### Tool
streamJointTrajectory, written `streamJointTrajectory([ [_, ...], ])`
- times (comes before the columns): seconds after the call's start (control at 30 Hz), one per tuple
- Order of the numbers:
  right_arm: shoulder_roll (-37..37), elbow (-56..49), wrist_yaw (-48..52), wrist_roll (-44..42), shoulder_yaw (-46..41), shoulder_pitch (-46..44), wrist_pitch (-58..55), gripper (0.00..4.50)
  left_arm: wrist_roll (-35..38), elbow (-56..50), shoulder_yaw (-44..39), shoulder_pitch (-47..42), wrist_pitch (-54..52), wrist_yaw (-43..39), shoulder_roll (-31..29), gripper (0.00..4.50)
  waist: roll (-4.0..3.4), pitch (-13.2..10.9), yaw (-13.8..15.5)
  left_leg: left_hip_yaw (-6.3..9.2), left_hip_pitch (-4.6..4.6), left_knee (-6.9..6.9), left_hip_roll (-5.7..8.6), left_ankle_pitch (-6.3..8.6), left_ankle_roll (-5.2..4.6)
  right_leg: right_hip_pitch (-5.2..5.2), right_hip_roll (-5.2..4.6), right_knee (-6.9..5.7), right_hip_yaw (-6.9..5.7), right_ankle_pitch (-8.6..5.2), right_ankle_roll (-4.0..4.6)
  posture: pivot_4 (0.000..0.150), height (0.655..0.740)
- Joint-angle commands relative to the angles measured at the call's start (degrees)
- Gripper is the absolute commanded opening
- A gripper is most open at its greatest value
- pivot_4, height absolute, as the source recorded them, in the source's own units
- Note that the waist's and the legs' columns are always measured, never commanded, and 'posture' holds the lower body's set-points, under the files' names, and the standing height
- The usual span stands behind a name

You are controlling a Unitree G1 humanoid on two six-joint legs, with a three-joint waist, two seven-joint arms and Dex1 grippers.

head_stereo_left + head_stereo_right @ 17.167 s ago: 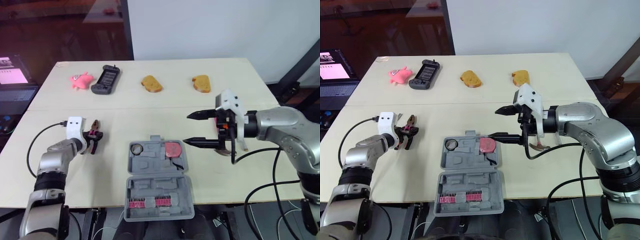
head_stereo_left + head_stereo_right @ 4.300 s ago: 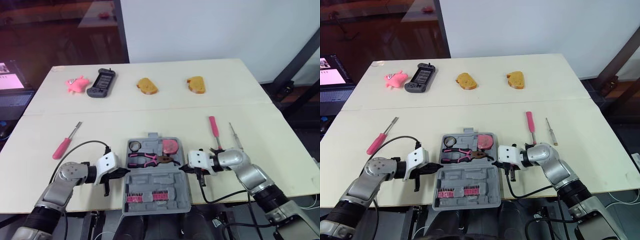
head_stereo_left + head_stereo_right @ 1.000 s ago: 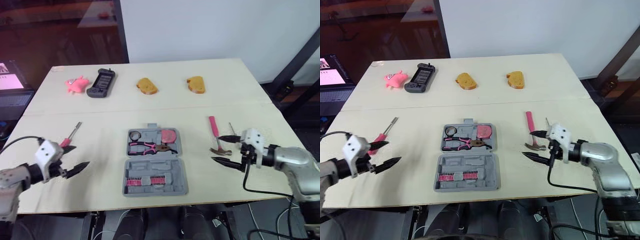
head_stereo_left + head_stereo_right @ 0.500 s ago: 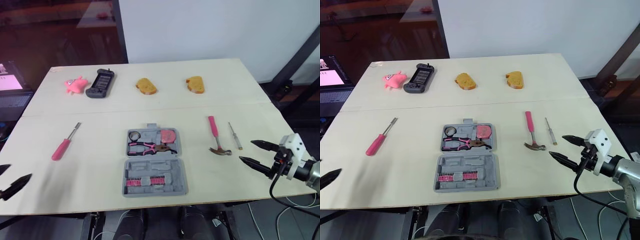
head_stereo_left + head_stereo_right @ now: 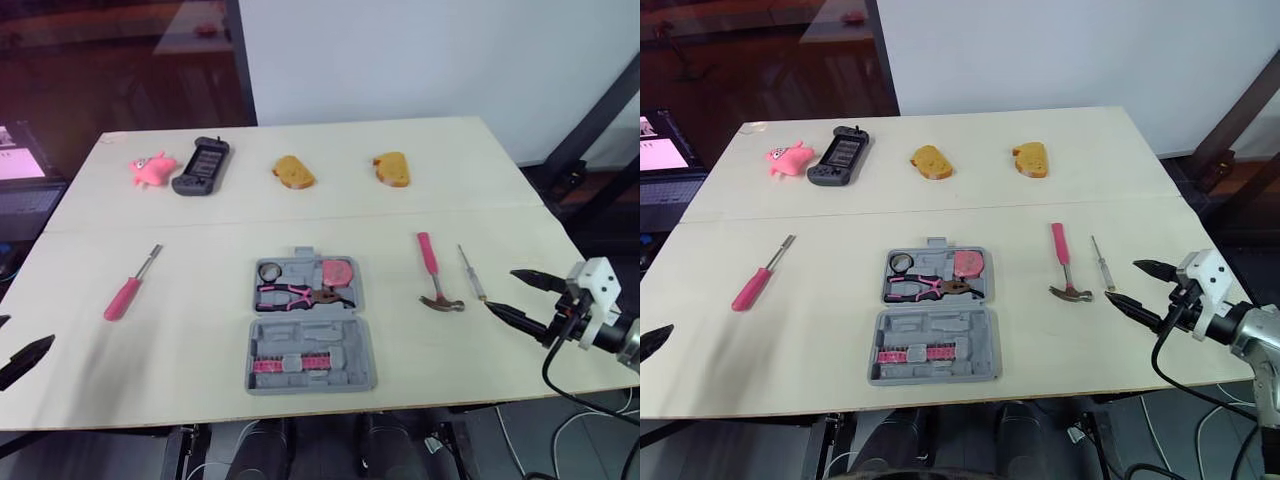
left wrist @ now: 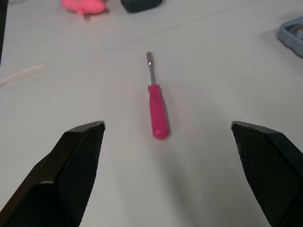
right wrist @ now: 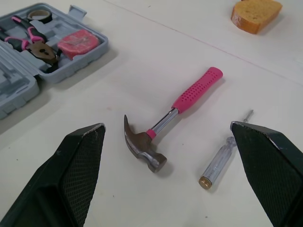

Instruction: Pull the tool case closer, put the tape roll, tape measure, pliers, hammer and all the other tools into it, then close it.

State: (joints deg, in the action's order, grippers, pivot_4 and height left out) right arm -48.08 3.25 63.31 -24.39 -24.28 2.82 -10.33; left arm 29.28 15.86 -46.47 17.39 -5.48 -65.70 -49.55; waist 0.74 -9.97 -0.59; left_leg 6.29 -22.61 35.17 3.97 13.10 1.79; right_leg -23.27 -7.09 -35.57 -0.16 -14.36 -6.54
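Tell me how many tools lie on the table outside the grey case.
3. A pink screwdriver lies to the left of the case; a pink-handled hammer lies to its right; a thin clear-handled screwdriver lies just beyond the hammer. None appears hidden.

No text, brand or number can be read anywhere. The lit screen beyond the worktop's left edge carries marks too small to make out, and the tape measure and the tool case show no legible label.
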Motion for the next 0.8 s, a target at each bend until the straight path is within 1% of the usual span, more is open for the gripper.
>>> streamJointTrajectory([
  [0.03, -2.04, -8.32, -0.70, -2.77, -0.86, -0.18, -3.99, 4.47, 3.95, -8.99, 3.72, -2.29, -6.19, -1.06, -2.01, 4.48, 0.00, 0.00, 0.15, 0.01, -0.02, 0.01, 0.00, 0.00, 0.00, 0.01, 0.00, 0.00, 0.00, 0.01, 0.01, 0.150, 0.7400],
  [0.13, -1.77, -17.42, -3.48, -4.29, -1.83, 3.02, -8.79, 4.47, 5.55, -16.34, 9.97, -5.23, -10.40, -2.60, -2.76, 4.48, 0.00, 0.00, 0.39, 0.06, -0.04, 0.01, 0.00, 0.00, -0.01, 0.02, 0.05, 0.02, -0.01, 0.01, 0.00, 0.150, 0.7400],
  [0.2, -1.62, -21.63, -4.77, -4.78, -2.76, 5.30, -10.60, 4.47, 5.73, -19.43, 13.65, -7.62, -11.80, -3.17, -3.31, 4.48, 0.00, 0.00, 0.79, 0.06, -0.07, -0.01, 0.01, -0.01, -0.01, -0.02, 0.13, 0.05, -0.01, 0.01, 0.00, 0.150, 0.7400],
  [0.3, -1.18, -28.60, -8.05, -6.02, -4.49, 9.90, -15.98, 4.47, 6.47, -23.92, 20.85, -14.14, -14.67, -4.09, -3.94, 4.48, -0.01, -0.01, 1.27, 0.02, -0.15, 0.00, 0.01, 0.00, -0.02, -0.07, 0.17, 0.08, -0.01, 0.02, -0.01, 0.150, 0.7400],
  [0.4, 1.22, -36.79, -12.56, -7.09, -7.53, 15.41, -20.14, 4.47, 6.28, -26.43, 29.15, -22.93, -17.50, -5.53, -3.98, 4.48, -0.02, -0.01, 1.60, 0.06, -0.18, 0.06, 0.02, -0.01, -0.03, -0.06, 0.21, 0.06, -0.03, 0.03, -0.01, 0.150, 0.7400],
  [0.53, 3.24, -41.46, -15.81, -8.93, -9.86, 18.78, -23.62, 4.47, 5.32, -26.72, 34.04, -28.51, -18.36, -6.84, -3.68, 4.48, -0.01, -0.01, 1.00, -0.01, -0.13, 0.09, 0.03, -0.01, -0.03, -0.02, 0.23, 0.06, 0.01, 0.09, -0.06, 0.150, 0.7400],
  [0.6, 6.25, -45.20, -19.35, -8.45, -11.46, 22.30, -24.64, 4.47, 5.37, -27.30, 38.42, -34.01, -19.41, -8.23, -2.86, 4.48, 0.00, -0.02, 1.18, -0.04, -0.11, 0.07, 0.01, -0.01, -0.04, -0.03, 0.23, 0.07, 0.02, 0.09, -0.06, 0.150, 0.7400],
  [0.67, 7.71, -47.07, -20.72, -8.73, -13.18, 24.67, -25.46, 4.47, 6.07, -27.40, 40.82, -37.92, -20.94, -8.49, -1.93, 4.48, -0.01, -0.03, 1.37, 0.04, -0.17, 0.08, -0.01, -0.02, -0.05, -0.04, 0.30, 0.07, -0.03, 0.09, -0.06, 0.150, 0.7400],
  [0.8, 9.17, -47.77, -22.32, -9.36, -15.19, 26.34, -25.89, 4.47, 5.54, -27.22, 42.86, -40.70, -21.42, -8.84, -1.05, 4.48, -0.01, -0.03, 1.15, -0.03, -0.12, 0.12, 0.01, -0.02, -0.05, 0.01, 0.28, 0.07, 0.00, 0.11, -0.09, 0.150, 0.7400],
])
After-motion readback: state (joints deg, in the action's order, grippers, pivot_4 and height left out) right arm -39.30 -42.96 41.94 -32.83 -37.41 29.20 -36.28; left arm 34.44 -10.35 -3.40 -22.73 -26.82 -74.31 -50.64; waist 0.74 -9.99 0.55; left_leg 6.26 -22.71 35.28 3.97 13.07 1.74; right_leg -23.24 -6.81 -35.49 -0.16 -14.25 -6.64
